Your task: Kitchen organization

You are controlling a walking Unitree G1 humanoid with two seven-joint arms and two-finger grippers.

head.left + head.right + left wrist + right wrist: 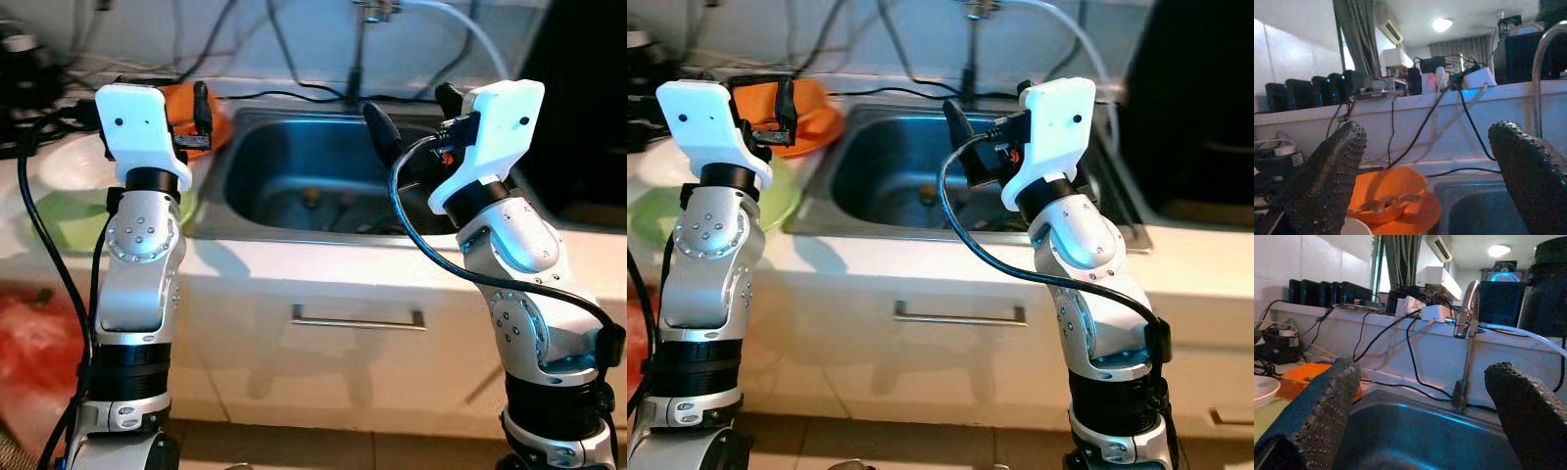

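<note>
Two grippers spread wide, holding nothing: my left gripper (1425, 166) faces the orange bowl (1388, 196) far left; my right gripper (1420, 406) over the sink (294, 166) may snag trailing cables (1415, 362).

White bench (294, 259) runs across the frame, stainless sink (294, 162) set into it. Orange bowl (808, 113) sits on the bench just left of the sink; wrist view shows something lying in it, can't tell what. Green plate (69, 220) further left near the front edge, white dish (73, 166) just behind it. Black cables (265, 96) trail along the back edge behind the sink.
</note>
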